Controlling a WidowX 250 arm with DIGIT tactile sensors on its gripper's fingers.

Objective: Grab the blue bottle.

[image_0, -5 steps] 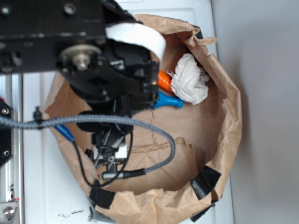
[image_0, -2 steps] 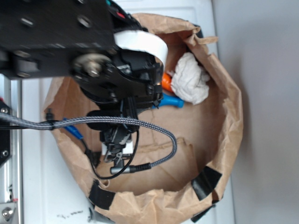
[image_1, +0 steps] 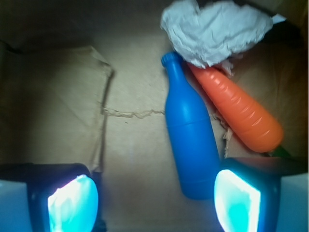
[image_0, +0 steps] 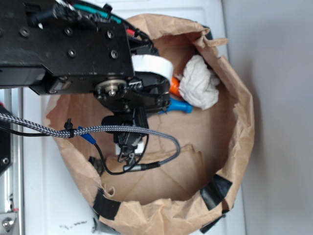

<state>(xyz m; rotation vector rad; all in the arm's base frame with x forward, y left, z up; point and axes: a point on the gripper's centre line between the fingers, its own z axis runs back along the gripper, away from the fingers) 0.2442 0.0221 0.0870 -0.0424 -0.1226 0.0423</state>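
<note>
Hovering hand (image_1: 154, 200) spread wide, blue bottle (image_1: 190, 130) beside right finger (image_1: 239, 203)

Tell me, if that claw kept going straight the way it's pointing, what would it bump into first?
Probably bare paper bag floor. The open gripper points down with the blue bottle beside its right-hand finger, which might clip the bottle's base; depth is unclear.

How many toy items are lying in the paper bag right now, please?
2. The blue bottle lies on the bag floor, neck toward the crumpled white paper; the orange carrot lies beside it, its tip under that paper. The arm may hide others.
</note>
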